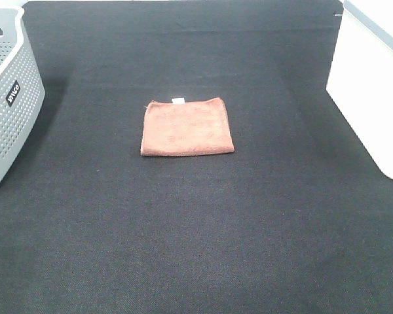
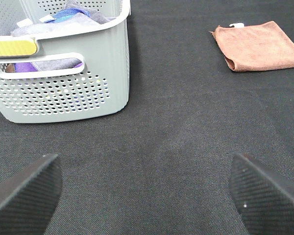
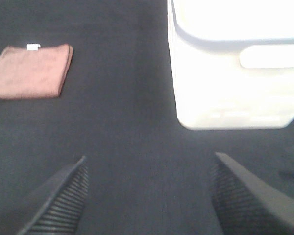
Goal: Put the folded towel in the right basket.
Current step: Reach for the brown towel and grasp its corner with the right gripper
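Note:
A folded brown towel [image 1: 187, 127] with a small white tag lies flat in the middle of the black mat. It also shows in the left wrist view [image 2: 260, 45] and in the right wrist view [image 3: 32, 71]. The white right basket [image 1: 373, 91] stands at the right edge and takes up the upper right of the right wrist view [image 3: 235, 63]. My left gripper [image 2: 147, 193] is open and empty, well short of the towel. My right gripper [image 3: 149, 196] is open and empty, in front of the white basket. Neither arm shows in the exterior high view.
A grey perforated basket [image 1: 6, 98] stands at the left edge. In the left wrist view it [image 2: 63, 93] holds several purple, grey and blue cloths. The black mat [image 1: 196, 229] covers the whole table.

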`<state>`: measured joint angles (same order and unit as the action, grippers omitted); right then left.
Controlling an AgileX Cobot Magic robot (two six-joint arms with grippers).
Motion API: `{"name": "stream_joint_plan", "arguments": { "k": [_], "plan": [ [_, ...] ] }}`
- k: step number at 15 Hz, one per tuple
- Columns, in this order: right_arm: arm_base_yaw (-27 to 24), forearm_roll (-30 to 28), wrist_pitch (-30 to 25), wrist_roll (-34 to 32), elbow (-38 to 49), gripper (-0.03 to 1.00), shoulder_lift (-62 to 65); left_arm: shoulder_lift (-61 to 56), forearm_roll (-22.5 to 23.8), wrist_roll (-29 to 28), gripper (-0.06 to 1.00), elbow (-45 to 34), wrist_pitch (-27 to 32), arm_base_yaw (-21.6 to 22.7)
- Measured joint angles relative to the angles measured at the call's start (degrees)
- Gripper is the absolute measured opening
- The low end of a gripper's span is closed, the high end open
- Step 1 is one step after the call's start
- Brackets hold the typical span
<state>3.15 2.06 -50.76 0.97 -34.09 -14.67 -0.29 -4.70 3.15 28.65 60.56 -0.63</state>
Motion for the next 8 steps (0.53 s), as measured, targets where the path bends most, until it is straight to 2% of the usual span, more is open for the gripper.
{"name": "stream_joint_plan", "arguments": {
  "k": [3, 5, 6, 8],
  "plan": [
    [0.00, 0.17, 4.76, 0.00, -8.94, 0.66, -18.68, 0.00, 0.00, 0.00, 0.88, 0.00, 0.00, 0.00],
    [0.00, 0.69, 5.16, 0.00, -15.76, 0.66, -29.68, 0.00, 0.00, 0.00, 0.88, 0.00, 0.00, 0.00],
    [0.00, 0.69, 5.16, 0.00, -15.76, 0.66, -29.68, 0.00, 0.00, 0.00, 0.88, 0.00, 0.00, 0.00],
    [0.00, 4.01, 5.10, 0.57, -22.75, 0.66, -39.88, 0.00, 0.00, 0.00, 0.88, 0.00, 0.00, 0.00]
  ]
}}
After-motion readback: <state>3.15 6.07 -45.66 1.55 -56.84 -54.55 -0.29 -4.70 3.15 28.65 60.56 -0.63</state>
